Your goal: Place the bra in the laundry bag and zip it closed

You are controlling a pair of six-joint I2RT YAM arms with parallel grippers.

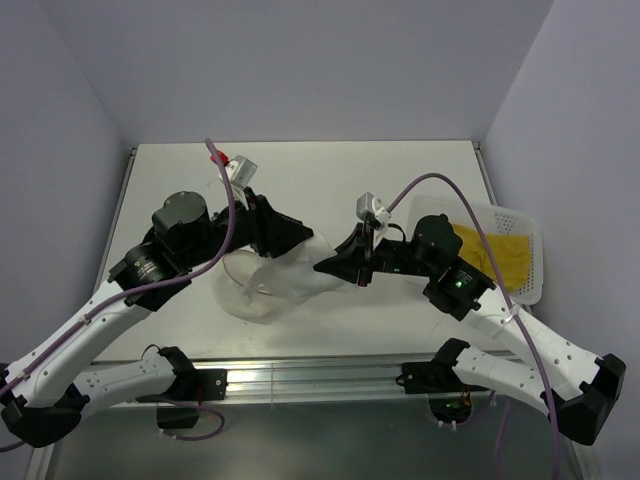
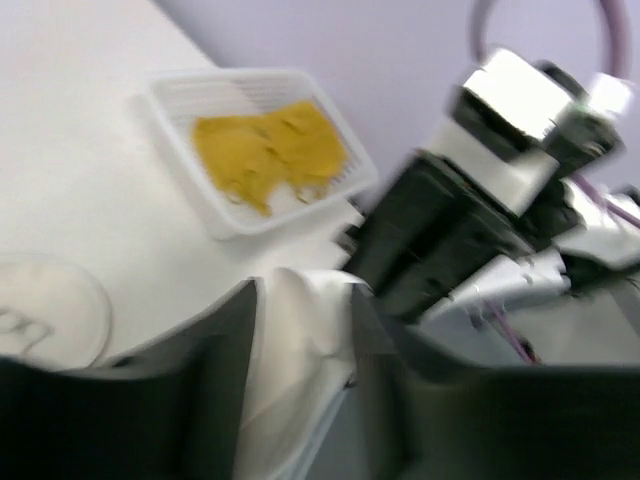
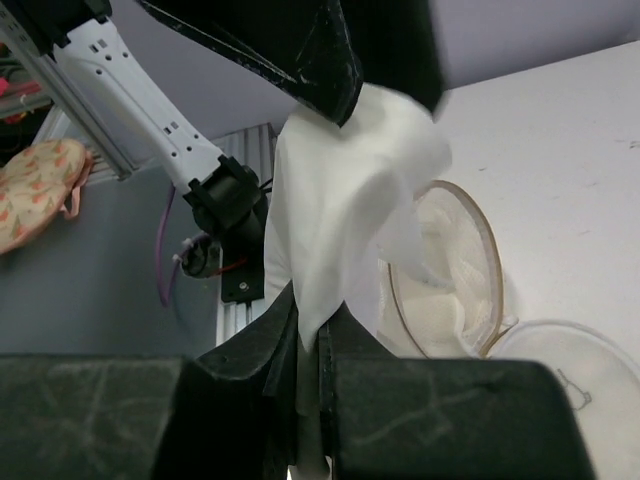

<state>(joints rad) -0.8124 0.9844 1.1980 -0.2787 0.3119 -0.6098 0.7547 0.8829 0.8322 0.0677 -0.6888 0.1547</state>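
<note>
The mustard-yellow bra [image 1: 497,252] lies crumpled in a white slotted basket [image 1: 532,228] at the table's right side; it also shows in the left wrist view [image 2: 268,148]. A white cloth hangs lifted at the table's middle front, held by my right gripper. My left gripper [image 1: 298,236] is open around the cloth's upper part [image 2: 295,340]. My right gripper [image 1: 326,267] is shut on the white cloth. The white mesh laundry bag's round wire-rimmed part [image 3: 450,270] lies open on the table below the cloth.
The basket [image 2: 215,95] stands near the right wall. A metal rail [image 1: 320,375] runs along the table's near edge. A floral cloth item [image 3: 35,190] lies off the table. Lilac walls close in the back and both sides.
</note>
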